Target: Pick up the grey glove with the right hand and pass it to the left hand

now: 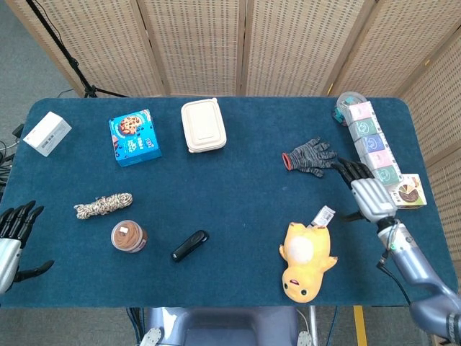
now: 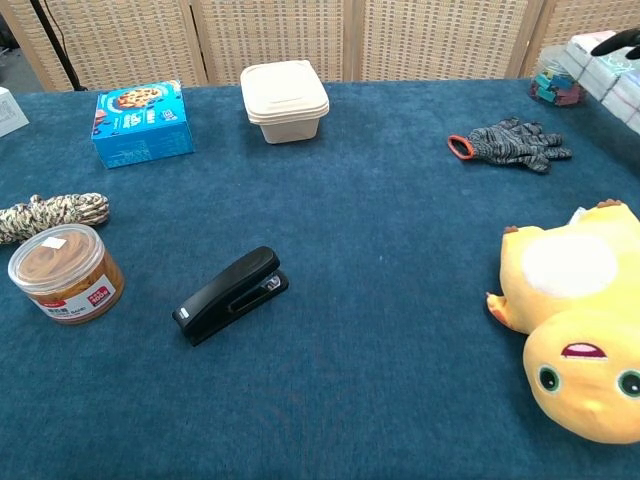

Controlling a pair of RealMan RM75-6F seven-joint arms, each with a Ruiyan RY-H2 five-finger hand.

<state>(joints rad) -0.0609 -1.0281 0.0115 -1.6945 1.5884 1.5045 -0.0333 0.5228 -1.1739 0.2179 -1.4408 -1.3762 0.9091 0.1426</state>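
Observation:
The grey glove (image 1: 312,157) with a red cuff lies flat on the blue table at the right, also visible in the chest view as the grey glove (image 2: 513,143). My right hand (image 1: 366,189) hovers just right of the glove with fingers spread and nothing in it; its fingertips reach toward the glove's finger ends. Only a dark fingertip of it shows at the top right edge of the chest view. My left hand (image 1: 13,234) stays at the table's front left corner, fingers apart and holding nothing.
A yellow plush duck (image 1: 306,258) lies in front of the glove. A row of pastel boxes (image 1: 371,143) runs along the right edge. A stapler (image 1: 189,245), jar (image 1: 128,236), rope (image 1: 103,205), blue box (image 1: 134,137) and cream container (image 1: 203,125) lie further left.

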